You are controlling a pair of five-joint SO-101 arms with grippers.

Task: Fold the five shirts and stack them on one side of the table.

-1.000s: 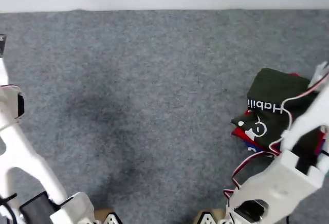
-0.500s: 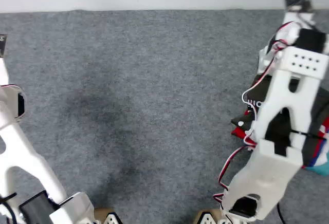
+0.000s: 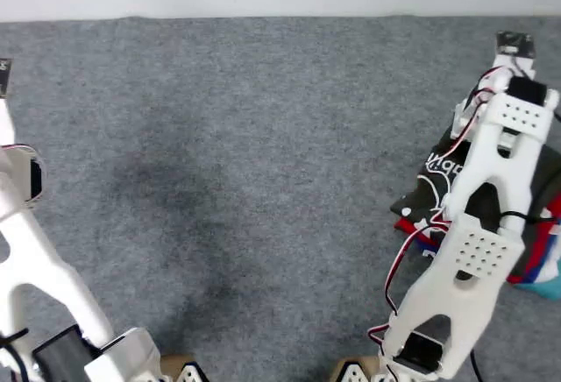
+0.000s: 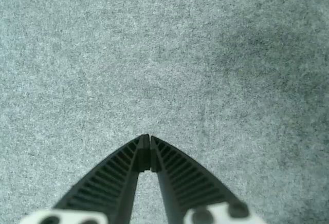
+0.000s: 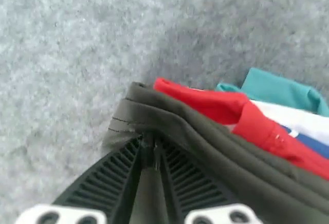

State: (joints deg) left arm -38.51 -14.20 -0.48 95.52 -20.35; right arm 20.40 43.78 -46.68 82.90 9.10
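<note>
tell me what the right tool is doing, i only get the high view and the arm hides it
observer: The right tool is shut, its tips at the hem of the topmost dark shirt.
operator: is it holding cloth
observer: I cannot tell. The hem puckers right at the tips.
operator: and the left tool
observer: The left tool is shut too, over the grey table cover.

Room to pass across the mat (image 3: pixel 263 137); shirt stack (image 3: pixel 419 205) probably blocks the right
</note>
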